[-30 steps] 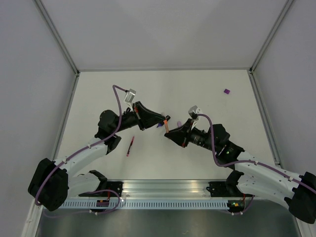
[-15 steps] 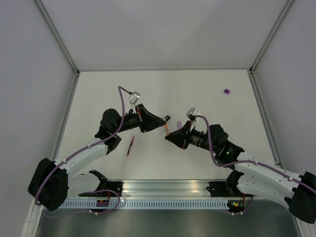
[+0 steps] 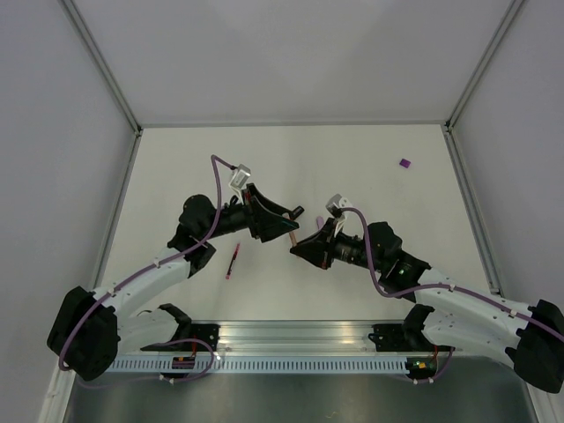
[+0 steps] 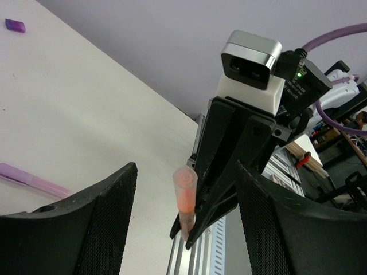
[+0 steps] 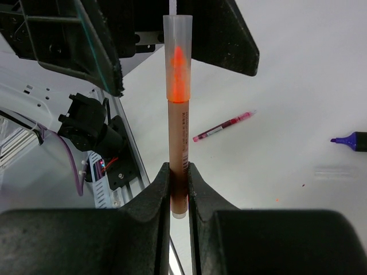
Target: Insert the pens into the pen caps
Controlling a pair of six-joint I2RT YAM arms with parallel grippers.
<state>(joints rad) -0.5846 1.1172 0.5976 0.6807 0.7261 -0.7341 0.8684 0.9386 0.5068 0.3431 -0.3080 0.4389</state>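
White tabletop (image 3: pixel 352 167) boxed by grey walls (image 3: pixel 264 53); the overhead cam has both arms meeting near mid-table. Landmark is the orange pen (image 5: pixel 178 132), standing upright btw the two grippers.

The right gripper (image 5: pixel 178 172) is clamped hard on the pen's lower barrel, pads pressed to both sides. The left gripper (image 4: pixel 186 171) is spread wide, w/ one finger (image 4: pixel 92 223) on either side of the orange pen. It touches nothing and holds nothing.

Both wrist cams show what's inside the clear cap (image 5: pixel 178 34). It sits over the top end of the orange pen, w/ the orange tip visible through the plastic. The left wrist cam gets the same cap more from above, plus the right arm's jaws below it. Overhead, the pen is only a thin orange sliver and the cap can't be made out.

- **Red pen** (image 3: pixel 233 261): flat on the table, left of the orange pen and a bit nearer the arm bases, well apart. Also seen in the right wrist cam.
- **Black purple-tipped marker** (image 5: pixel 351 140): flat at the frame edge of the right wrist cam, well apart from the orange pen, tip bare.
- **Lilac pen** (image 4: pixel 31 179): clear only in the left wrist cam, flat on the table behind the left finger.
- **Purple cap** (image 3: pixel 404 164): far from the orange pen, toward the far right corner, alone. Nothing visible in it.
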